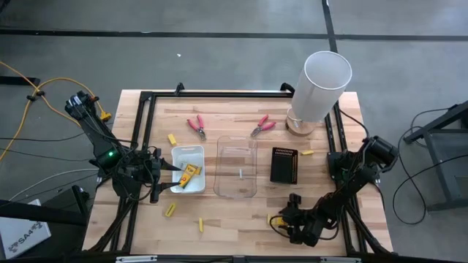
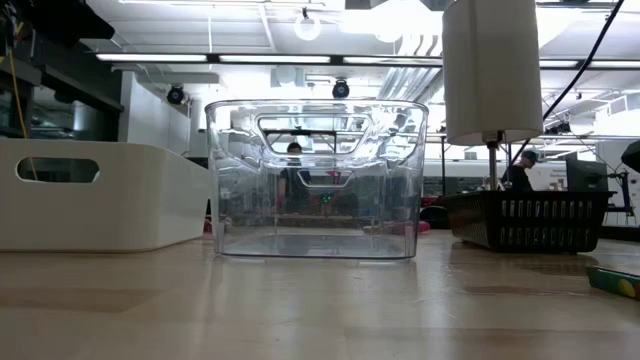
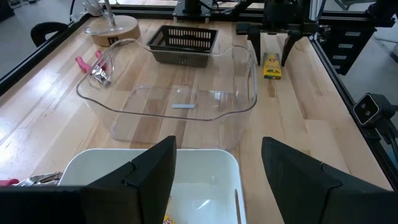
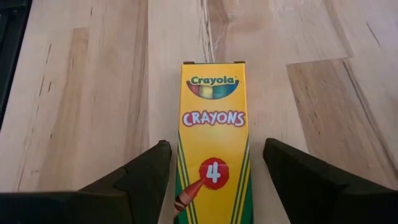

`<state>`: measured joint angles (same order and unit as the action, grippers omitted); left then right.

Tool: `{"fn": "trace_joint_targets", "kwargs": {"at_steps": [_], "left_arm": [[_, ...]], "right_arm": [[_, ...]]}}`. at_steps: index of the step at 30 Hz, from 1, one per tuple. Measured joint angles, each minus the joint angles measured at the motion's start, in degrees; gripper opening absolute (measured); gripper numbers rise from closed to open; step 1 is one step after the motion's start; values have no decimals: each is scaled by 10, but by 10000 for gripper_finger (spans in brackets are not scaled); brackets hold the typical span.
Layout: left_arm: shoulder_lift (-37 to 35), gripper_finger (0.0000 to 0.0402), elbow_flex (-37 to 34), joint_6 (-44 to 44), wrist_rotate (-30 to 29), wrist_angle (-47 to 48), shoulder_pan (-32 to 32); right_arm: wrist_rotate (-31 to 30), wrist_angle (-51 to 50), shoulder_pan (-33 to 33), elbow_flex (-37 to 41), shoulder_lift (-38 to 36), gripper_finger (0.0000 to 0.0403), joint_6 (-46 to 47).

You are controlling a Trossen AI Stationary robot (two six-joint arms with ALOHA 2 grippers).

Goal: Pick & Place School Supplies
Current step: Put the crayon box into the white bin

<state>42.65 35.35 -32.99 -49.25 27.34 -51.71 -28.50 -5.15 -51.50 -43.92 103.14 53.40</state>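
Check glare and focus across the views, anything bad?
Low view: ceiling lights blow out behind the clear tray, and the cylinder is backlit. Left wrist view: that tray's walls show only faint reflections. Right wrist view: crayon box is sharp and evenly lit. High view: even light, soft shadows.

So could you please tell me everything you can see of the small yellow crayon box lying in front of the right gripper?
The small yellow cardboard crayon box lies flat on the wooden table, closed, label up. It reads "Crayola Crayons", with a red circle holding a 4 and green stripes along its edges. It sits near the table's front right corner, lengthwise between the open fingers of the right gripper, which straddle it without visibly touching it.
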Motion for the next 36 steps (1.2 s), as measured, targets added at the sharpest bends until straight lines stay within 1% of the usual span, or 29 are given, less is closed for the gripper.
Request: {"fn": "trace_joint_targets", "kwargs": {"at_steps": [4,7,18,21,26,28,33,36], "left_arm": [[0,230,0,0,0,0,0],[0,230,0,0,0,0,0],[0,230,0,0,0,0,0],[0,230,0,0,0,0,0],[0,230,0,0,0,0,0],[0,230,0,0,0,0,0],[0,230,0,0,0,0,0],[0,230,0,0,0,0,0]], "right_arm": [[-2,-4,-3,0,0,249,-3],[-2,-5,-3,1,0,236,-9],[-6,1,-2,2,0,159,-8],[-6,8,-2,2,0,157,-10],[-5,11,-2,2,0,176,-11],[-5,13,-2,2,0,178,-12],[-11,16,-3,2,0,161,-15],[-11,27,-3,3,1,154,-33]]}}
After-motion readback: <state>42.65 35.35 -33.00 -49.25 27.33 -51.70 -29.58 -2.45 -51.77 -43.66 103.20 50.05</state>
